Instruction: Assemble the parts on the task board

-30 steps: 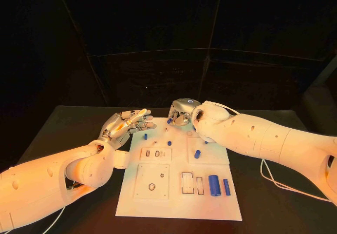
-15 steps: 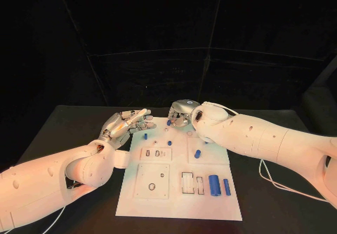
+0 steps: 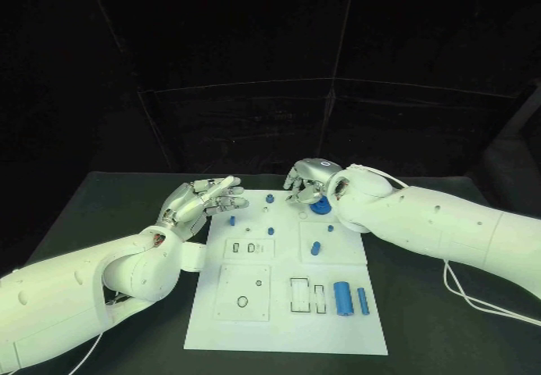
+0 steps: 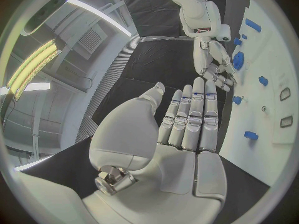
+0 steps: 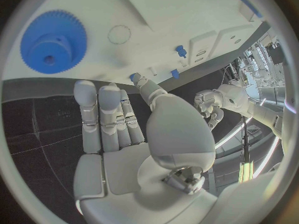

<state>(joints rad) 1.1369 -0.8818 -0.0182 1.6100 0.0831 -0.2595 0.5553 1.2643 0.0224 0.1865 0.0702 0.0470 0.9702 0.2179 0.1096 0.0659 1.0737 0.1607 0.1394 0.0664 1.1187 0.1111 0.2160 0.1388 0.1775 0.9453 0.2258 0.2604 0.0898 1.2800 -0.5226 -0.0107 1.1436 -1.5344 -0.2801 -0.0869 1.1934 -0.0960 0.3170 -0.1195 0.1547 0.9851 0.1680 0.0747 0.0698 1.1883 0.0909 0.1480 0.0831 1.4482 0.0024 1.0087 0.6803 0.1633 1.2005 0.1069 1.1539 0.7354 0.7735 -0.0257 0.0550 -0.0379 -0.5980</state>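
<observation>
The white task board [image 3: 282, 312] lies in the middle of the black table. A blue gear [image 3: 321, 207] [image 5: 53, 42] [image 4: 238, 59] lies flat on its far right part. My right hand [image 3: 306, 180] [image 5: 118, 124] hovers just behind the gear with its fingers bent and nothing in them. To the left of the board's far end my left hand [image 3: 209, 199] [image 4: 187, 127] is held up, fingers stretched and empty. Small blue pegs [image 3: 272, 230] stand on the board, and a short blue piece [image 3: 316, 249] lies near its middle. A thick blue cylinder [image 3: 344, 298] and a thin one [image 3: 363, 300] lie at the near right.
Rectangular slots [image 3: 301, 294] and a raised square with an oval hole [image 3: 244, 300] take up the board's near half. Black table [image 3: 91, 211] surrounds the board, with dark curtains behind. A white cable [image 3: 474, 301] trails from my right arm.
My right hand has shifted a little to the right, and the blue gear now lies uncovered on the board in front of it. The left hand has stayed where it was.
</observation>
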